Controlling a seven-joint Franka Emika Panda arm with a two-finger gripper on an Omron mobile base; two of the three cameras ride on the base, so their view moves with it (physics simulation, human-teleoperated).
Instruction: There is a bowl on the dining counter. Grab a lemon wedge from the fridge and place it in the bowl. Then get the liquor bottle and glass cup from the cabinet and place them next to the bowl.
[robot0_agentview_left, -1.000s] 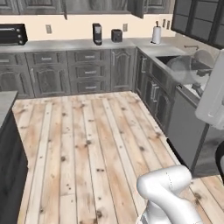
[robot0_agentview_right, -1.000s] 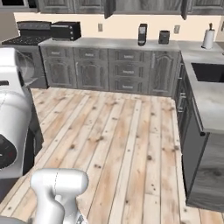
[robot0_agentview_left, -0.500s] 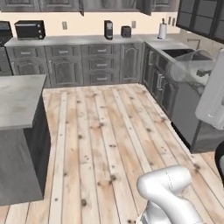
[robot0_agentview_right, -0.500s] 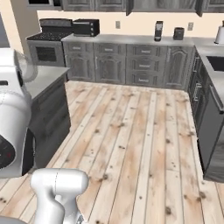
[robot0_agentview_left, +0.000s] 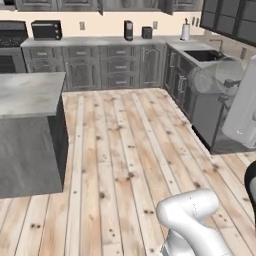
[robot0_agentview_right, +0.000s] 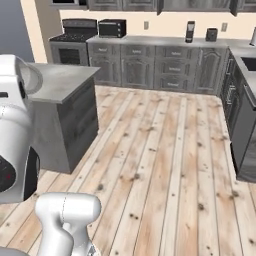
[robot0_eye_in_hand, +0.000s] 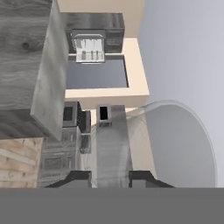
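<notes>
Even, bright, flat rendered light; soft faint shadows; no glare; slight blur.

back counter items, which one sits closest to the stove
The black toaster oven, wide and boxy, right beside the stove; the tall dark appliance, small dark canister and white roll stand further right.

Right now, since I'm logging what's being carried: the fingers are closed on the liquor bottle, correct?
Not quite. The fingers are closed on the clear glass cup, not the liquor bottle. The hand view shows its see-through wall between them.
</notes>
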